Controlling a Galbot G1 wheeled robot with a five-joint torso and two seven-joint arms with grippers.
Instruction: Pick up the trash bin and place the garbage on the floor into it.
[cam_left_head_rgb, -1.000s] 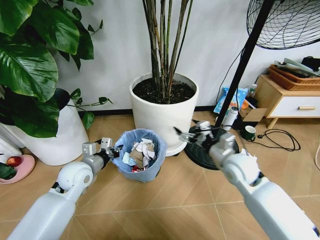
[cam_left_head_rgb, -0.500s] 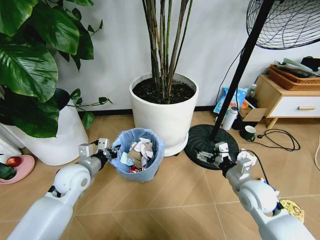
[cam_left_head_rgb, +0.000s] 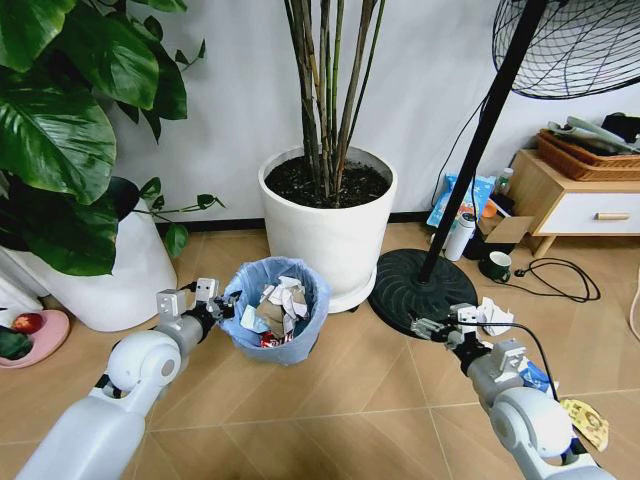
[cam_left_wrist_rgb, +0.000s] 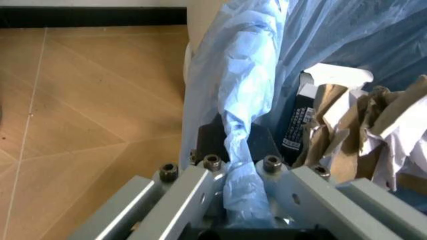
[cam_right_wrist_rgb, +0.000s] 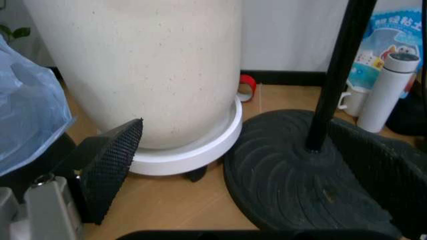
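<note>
Left gripper pinching the rim of the trash bin at its nine o'clock side, blue bag liner squeezed flat between the two fingers; probably gripped at the rim so the bin hangs upright and stays open at the top. Bin just in front of the big white plant pot, at about seven o'clock from it, already stuffed with crumpled paper and a red wrapper. Right gripper low over the floor beside the fan base, at roughly five o'clock of that base, fingers spread and holding nothing. Yellow scrap and blue-white carton lying on the tiles by the right arm, at about four o'clock from the gripper, not yet collected.
</note>
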